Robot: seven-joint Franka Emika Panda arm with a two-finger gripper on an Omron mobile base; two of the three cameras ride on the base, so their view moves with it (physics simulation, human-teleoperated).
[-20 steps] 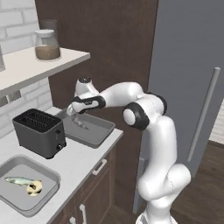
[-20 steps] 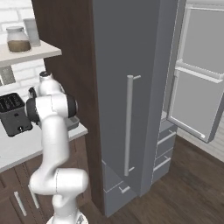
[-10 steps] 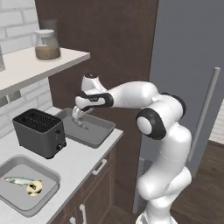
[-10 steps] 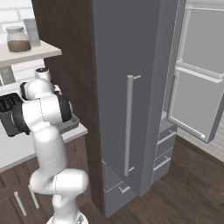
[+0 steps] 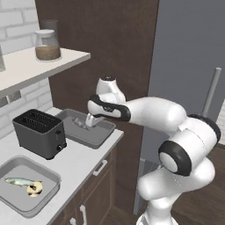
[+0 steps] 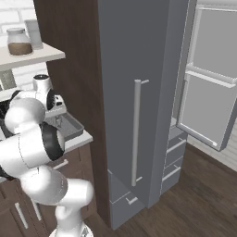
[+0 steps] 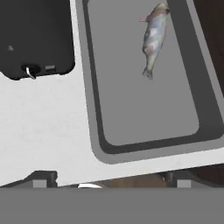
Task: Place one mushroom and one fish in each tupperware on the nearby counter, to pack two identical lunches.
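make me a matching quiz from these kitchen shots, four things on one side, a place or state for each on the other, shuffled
Things:
1. near tupperware
2. far tupperware
3. toaster
4. jar

Places or states:
A. on the wall shelf
B. holds a fish and a mushroom
C. between the two trays on the counter
D. holds a fish, no mushroom

Pairs: 1-B, 2-D, 3-C, 4-A

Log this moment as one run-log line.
gripper: open, above far grey rectangular tray | silvery fish in it, no mushroom | near grey tray: fish plus tan mushroom
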